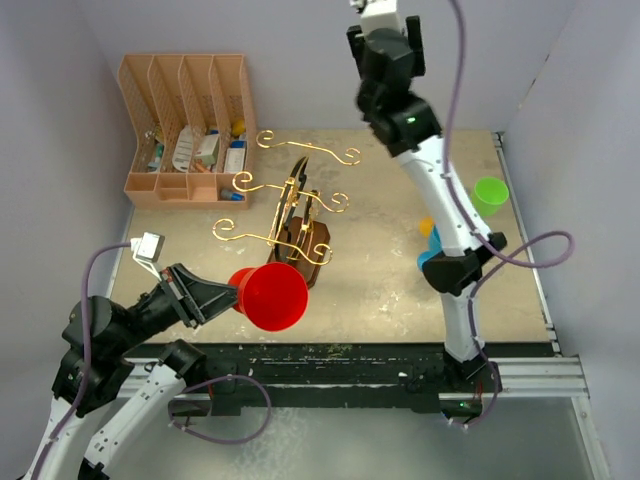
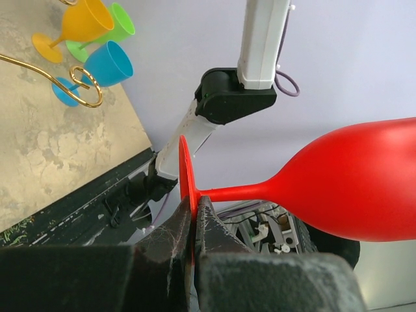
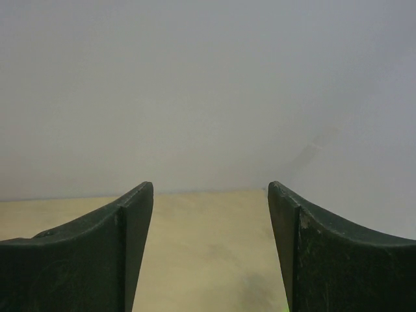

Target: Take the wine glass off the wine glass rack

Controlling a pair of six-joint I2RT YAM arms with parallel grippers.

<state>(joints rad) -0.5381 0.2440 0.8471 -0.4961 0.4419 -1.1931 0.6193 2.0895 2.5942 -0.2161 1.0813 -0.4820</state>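
**Red glass held by its foot, in front of the rack**

The left gripper [image 2: 194, 208] is closed narrowly on the red plastic wine glass [image 1: 268, 296]. Its two dark fingers [image 2: 170, 237] pinch the thin round foot of the glass from both sides. The stem points up, so the glass is roughly upright and not lying horizontal. In the top view the open bowl faces up toward the camera.

The glass is not hanging on the wine glass rack [image 1: 300, 240], the stand with thin gold wire arms and a dark brown wooden base. It is in front of the rack, near the front edge of the beige table [image 1: 380, 290]. The rim of the bowl appears just beside the wooden base, but I cannot tell if they touch. In the left wrist view one gold curl of the rack is seen far from the glass.

The right gripper [image 3: 209, 186] is raised high at the back, and its fingers are wide apart with nothing between them.

On the right side of the table stand an orange glass [image 2: 88, 19], a blue glass [image 2: 107, 64] and a green cup [image 1: 490, 192]. A peach slotted organiser [image 1: 185, 130] is in the back left corner.
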